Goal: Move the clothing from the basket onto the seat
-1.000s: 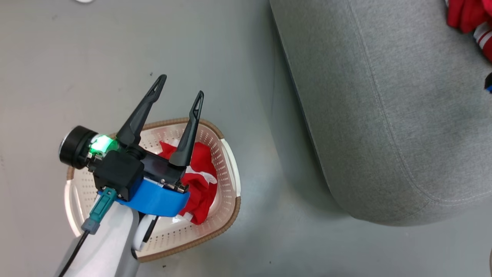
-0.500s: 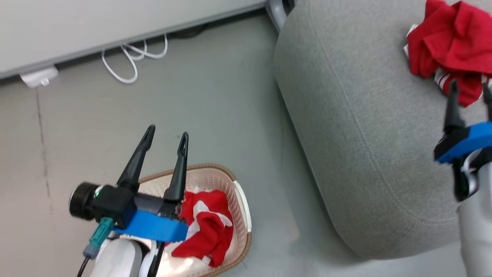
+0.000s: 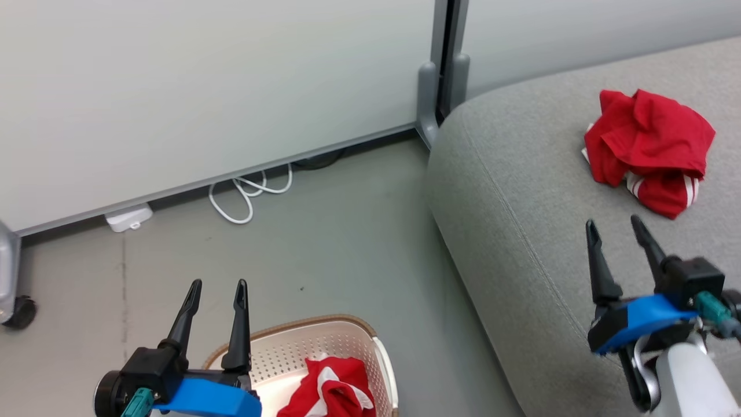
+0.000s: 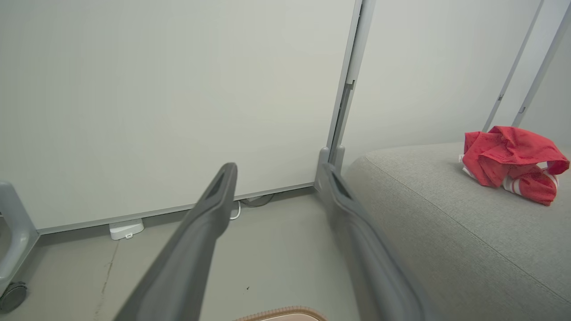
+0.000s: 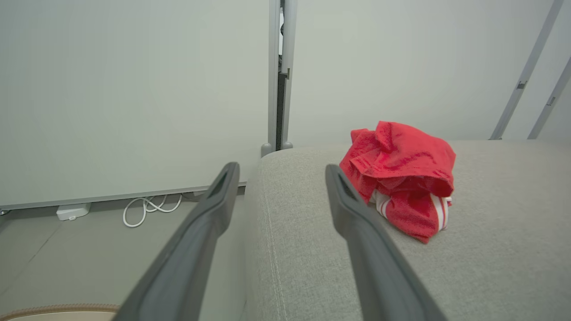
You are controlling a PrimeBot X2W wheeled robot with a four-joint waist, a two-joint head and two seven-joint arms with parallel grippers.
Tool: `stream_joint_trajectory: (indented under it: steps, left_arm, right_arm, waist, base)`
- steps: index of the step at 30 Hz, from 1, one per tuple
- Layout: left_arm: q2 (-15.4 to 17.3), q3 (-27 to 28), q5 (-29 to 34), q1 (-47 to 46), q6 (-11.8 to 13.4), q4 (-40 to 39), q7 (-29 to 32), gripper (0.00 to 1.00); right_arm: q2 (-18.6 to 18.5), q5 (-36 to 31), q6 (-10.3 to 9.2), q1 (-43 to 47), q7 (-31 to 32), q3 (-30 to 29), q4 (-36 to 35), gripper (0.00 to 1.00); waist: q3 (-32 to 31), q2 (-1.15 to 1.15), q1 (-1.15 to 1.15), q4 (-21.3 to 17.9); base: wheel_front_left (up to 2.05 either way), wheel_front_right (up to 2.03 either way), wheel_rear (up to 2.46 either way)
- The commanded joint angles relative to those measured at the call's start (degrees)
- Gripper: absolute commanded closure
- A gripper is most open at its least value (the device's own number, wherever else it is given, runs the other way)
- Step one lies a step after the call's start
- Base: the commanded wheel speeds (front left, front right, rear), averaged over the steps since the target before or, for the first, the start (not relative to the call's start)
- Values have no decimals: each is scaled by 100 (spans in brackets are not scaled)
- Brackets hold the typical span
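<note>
One red garment with white stripes (image 3: 648, 150) lies crumpled on the grey seat (image 3: 521, 208), also seen in the left wrist view (image 4: 513, 162) and the right wrist view (image 5: 401, 174). A second red garment (image 3: 330, 391) lies inside the cream basket (image 3: 347, 336) on the floor at the bottom of the head view. My left gripper (image 3: 217, 288) is open and empty above the basket's left rim. My right gripper (image 3: 613, 225) is open and empty over the seat's front part, short of the garment there.
A pale wall panel with a grey post (image 3: 443, 63) stands behind. White cables (image 3: 249, 194) and a small white box (image 3: 128, 217) lie at its foot. A castor wheel (image 3: 20, 313) is at the far left. Grey floor (image 3: 324, 243) separates basket and seat.
The head camera has tilted upward, bringing the wall, cables and seat top into view. The right gripper now sits higher and further from the garment on the seat. Both grippers stayed open.
</note>
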Motion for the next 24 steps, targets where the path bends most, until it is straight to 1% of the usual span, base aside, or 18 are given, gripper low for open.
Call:
stream_joint_trajectory:
  steps: [1, 6, 14, 19, 24]
  left_arm:
    - [-23, 79, 2, 100, -14, 53, -15, 0]
    - [-85, 224, 36, 199, -57, 185, -15, 0]
    - [-133, 446, 82, 197, -117, 395, -15, 0]
    - [-154, 578, 89, 195, -149, 496, -15, 0]
    - [-179, 679, 120, 231, -159, 522, -16, 0]
  right_arm:
    - [52, 18, 3, 288, 45, 59, -223, 0]
    - [149, -39, 2, 864, 338, 123, -802, 0]
    - [305, -71, 3, 1402, 610, 123, -1457, 0]
    - [352, -224, 3, 1618, 723, 184, -1683, 0]
    - [394, -232, 3, 1705, 781, 256, -1783, 0]
  waist:
    - [-202, 0, 2, 199]
    - [-311, 0, 2, 416]
    - [-363, 0, 2, 818]
    - [-353, 0, 2, 1033]
    - [-339, 0, 2, 1196]
  base:
    - [0, 0, 0]
    - [0, 0, 0]
    - [0, 0, 0]
    - [0, 0, 0]
    - [0, 0, 0]
